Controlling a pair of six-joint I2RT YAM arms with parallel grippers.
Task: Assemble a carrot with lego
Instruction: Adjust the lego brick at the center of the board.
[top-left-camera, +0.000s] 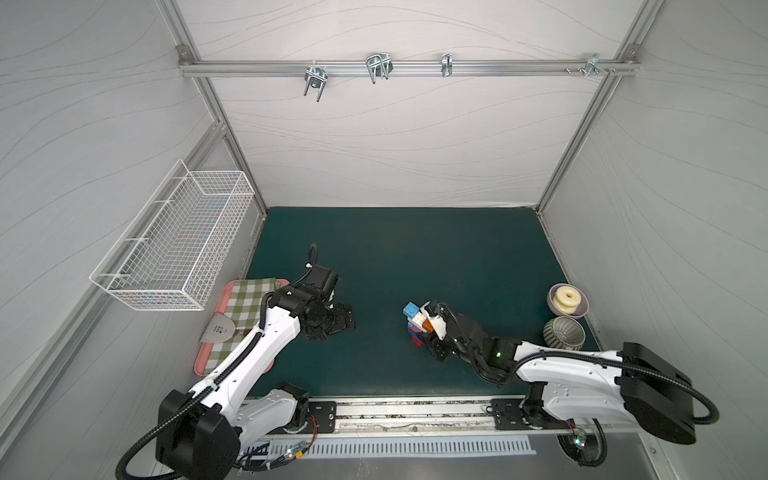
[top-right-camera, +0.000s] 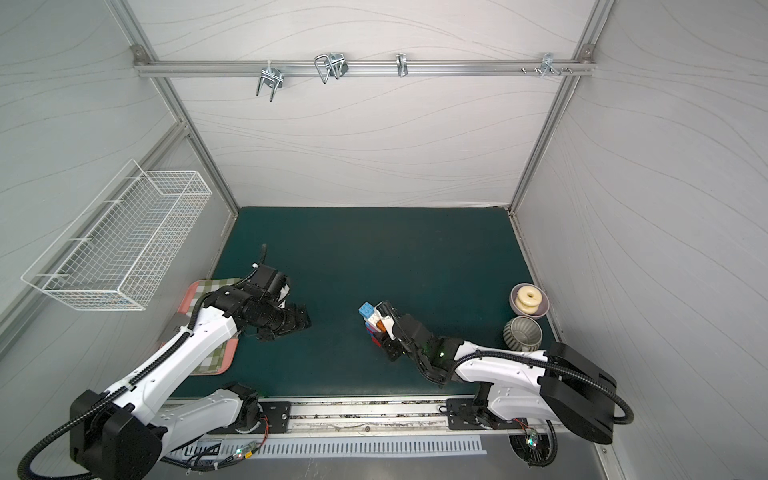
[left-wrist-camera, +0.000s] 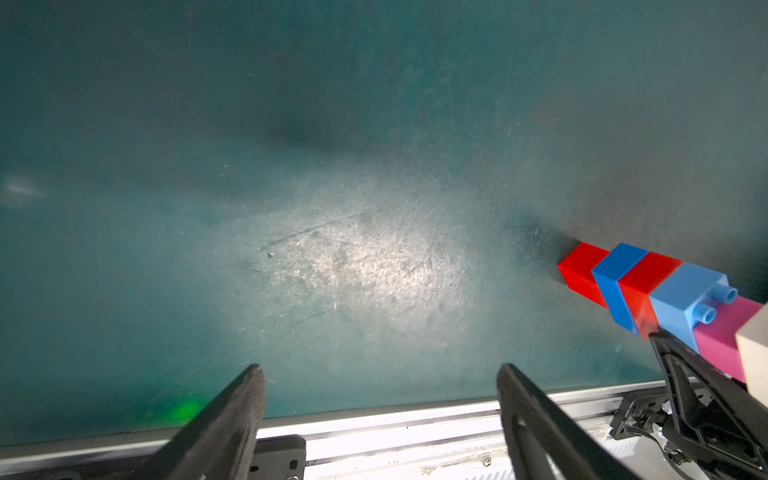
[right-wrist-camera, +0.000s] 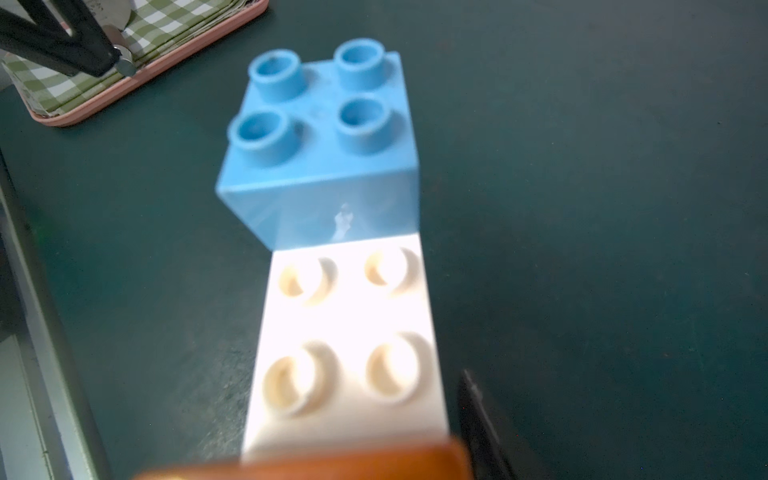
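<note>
The carrot stands on the green mat with its narrow red tip down, and blue, red, light-blue and pink layers show above the tip in the left wrist view. On its white bar sits a light-blue brick, and next to that an orange brick. My right gripper is shut on the coloured layers below the white bar, and one dark finger lies against their side. Left of the stack my left gripper hangs open over bare mat, holding nothing.
A pink tray with a checked cloth and a metal piece lies at the left edge under my left arm. A lilac bowl holding a cream ring and a grey ribbed bowl stand at the right. A wire basket hangs on the left wall.
</note>
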